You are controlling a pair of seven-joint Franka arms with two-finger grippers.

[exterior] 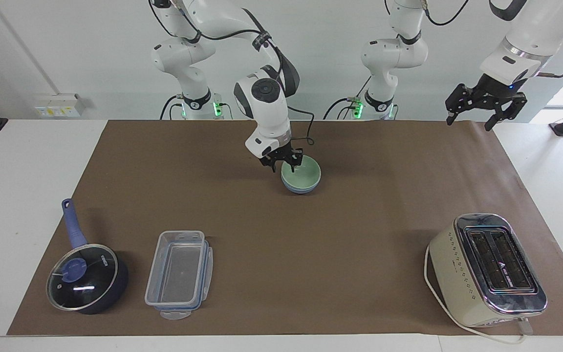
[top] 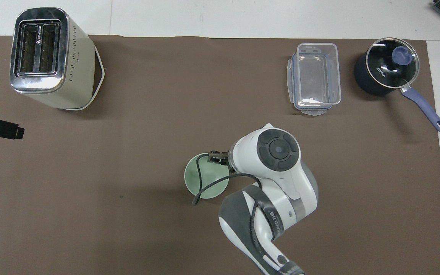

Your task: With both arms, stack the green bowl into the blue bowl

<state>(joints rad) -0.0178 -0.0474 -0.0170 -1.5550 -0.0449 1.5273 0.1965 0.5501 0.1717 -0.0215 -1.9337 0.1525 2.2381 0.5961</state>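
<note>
The right claw [exterior: 285,165] hung released over the green bowl [exterior: 302,172], which sat nested in the blue bowl [exterior: 299,187]. The left claw [exterior: 482,108] waited released above the bench's [exterior: 27,161] end, near the toaster [exterior: 487,270].

Open brown mat [exterior: 359,234] surrounds the stacked bowls [exterior: 301,178] mid-table; toaster [exterior: 487,269], clear box [exterior: 179,274] and saucepan [exterior: 86,278] line the edge farthest from the robots, well apart.
</note>
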